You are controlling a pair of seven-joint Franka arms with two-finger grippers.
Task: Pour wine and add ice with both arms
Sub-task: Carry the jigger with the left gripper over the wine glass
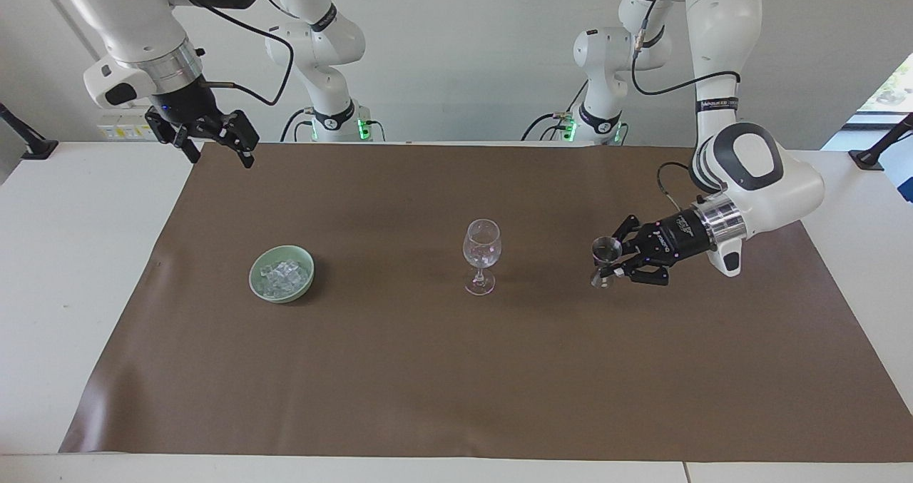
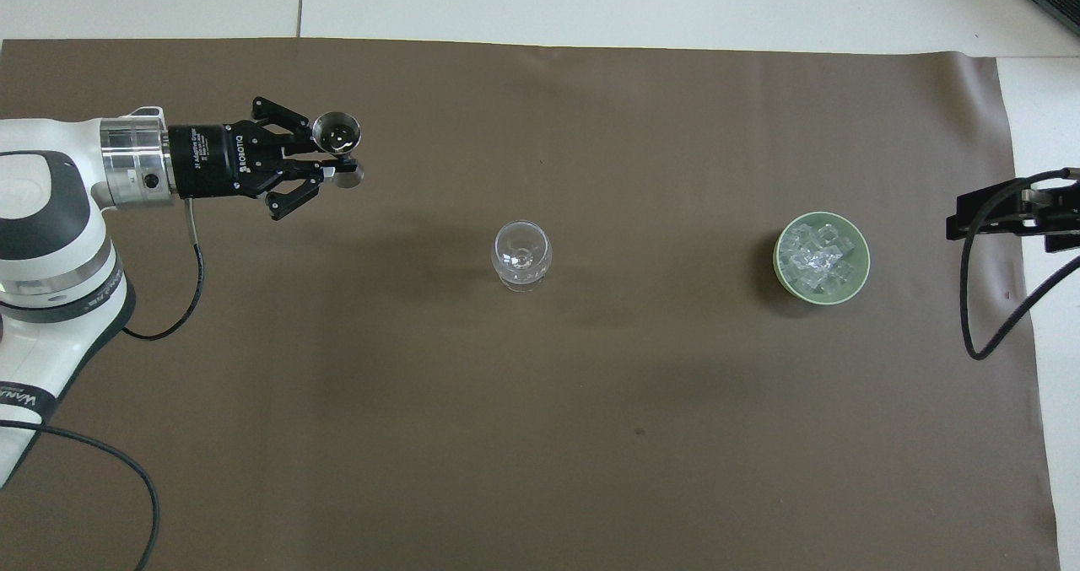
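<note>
A clear stemmed wine glass [image 1: 482, 253] [image 2: 521, 255] stands upright at the middle of the brown mat. The ice [image 1: 282, 276] [image 2: 820, 256], a heap of small clear cubes, lies in a pale green bowl [image 1: 257, 282] [image 2: 861, 280] toward the right arm's end. My left gripper [image 1: 615, 262] [image 2: 325, 156] is shut on a small metal jigger [image 1: 605, 257] [image 2: 337, 138], held upright above the mat beside the glass, toward the left arm's end. My right gripper [image 1: 220, 148] hangs open and empty above the mat's edge at the right arm's end; only its edge [image 2: 1004, 210] shows in the overhead view.
The brown mat [image 1: 456, 369] covers most of the white table [image 1: 64, 255]. A black cable [image 2: 983, 301] hangs from the right arm over the mat's edge. Black clamp mounts [image 1: 28, 144] stand at the table's corners nearest the robots.
</note>
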